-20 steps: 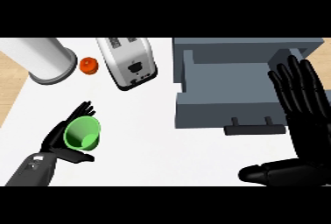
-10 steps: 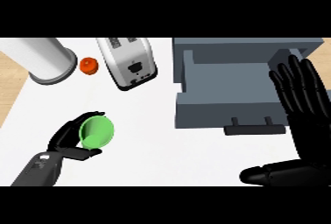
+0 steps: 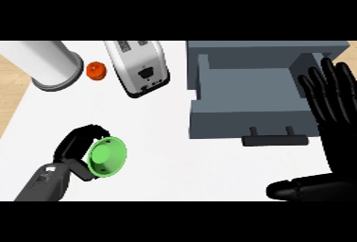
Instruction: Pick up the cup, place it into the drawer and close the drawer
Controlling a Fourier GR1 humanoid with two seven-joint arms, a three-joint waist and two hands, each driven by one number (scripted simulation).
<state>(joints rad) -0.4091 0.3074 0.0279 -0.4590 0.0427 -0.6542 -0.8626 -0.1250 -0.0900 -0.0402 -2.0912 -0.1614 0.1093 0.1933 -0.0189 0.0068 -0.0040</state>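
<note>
Green cup (image 3: 106,157) sits in the left hand (image 3: 70,147) at lower left, above the white counter (image 3: 164,146) and well apart from the drawer. The fingers and thumb are curled round its outside, and it is tipped on its side with the mouth facing right, so the inside shows. Against half a second ago, the cup shows slightly lower in the view and turned further, with more of its inside in sight; the left hand has come down with it. Grey drawer (image 3: 244,92) is at upper right, pulled open, with its dark handle (image 3: 275,140) on the near edge. Right hand (image 3: 340,134) rests at the right edge, fingers straight and spread, thumb out to the left, holding nothing, slightly further right than before. White toaster (image 3: 140,70) is at the top centre; the dark marks on it are too small to read. A small orange thing (image 3: 96,70) lies just left of it, and a white cylinder (image 3: 46,64) stands at top left. No readable writing anywhere.
</note>
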